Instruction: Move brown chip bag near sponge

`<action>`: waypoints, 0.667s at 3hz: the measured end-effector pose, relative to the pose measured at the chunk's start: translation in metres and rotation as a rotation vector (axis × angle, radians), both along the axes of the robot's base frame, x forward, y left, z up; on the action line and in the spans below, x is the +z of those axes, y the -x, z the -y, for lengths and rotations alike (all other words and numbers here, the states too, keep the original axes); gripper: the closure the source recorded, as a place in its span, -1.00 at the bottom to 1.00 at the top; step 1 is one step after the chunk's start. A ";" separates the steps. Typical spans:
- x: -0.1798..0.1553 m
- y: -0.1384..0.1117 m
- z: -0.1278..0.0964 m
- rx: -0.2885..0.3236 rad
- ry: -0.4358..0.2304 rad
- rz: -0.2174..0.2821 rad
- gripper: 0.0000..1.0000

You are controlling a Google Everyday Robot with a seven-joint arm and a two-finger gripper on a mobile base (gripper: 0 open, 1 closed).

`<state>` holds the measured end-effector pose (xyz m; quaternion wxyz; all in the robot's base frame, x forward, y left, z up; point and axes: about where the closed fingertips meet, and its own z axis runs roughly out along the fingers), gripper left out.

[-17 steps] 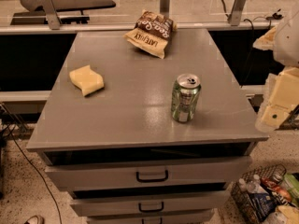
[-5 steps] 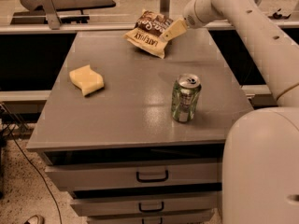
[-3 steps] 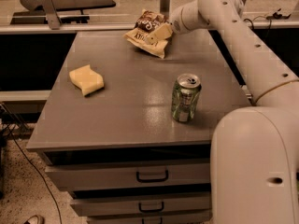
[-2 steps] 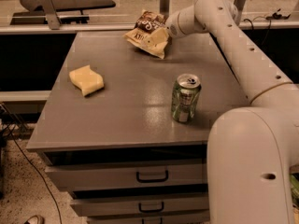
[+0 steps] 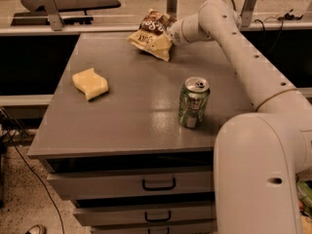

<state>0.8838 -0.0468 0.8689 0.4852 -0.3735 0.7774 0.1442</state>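
Nearest: drawers (image 5: 122, 186) under the grey table (image 5: 131, 118). Green soda can (image 5: 193, 103) stands upright, front-right. Sponge (image 5: 90, 84) lies flat mid-left, well apart from the can. At far edge, centre: brown chip bag (image 5: 151, 32), tilted up, well apart from sponge. Gripper (image 5: 168, 39) is at bag's right end, jaws closing on it.

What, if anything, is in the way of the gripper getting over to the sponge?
Probably nothing. The gripper is at the brown chip bag by the far edge of the table; bare tabletop runs from there to the sponge. The green soda can stands nearer the front, off that line.
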 end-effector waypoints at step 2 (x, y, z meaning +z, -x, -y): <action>0.018 0.003 0.003 0.012 0.024 0.069 0.72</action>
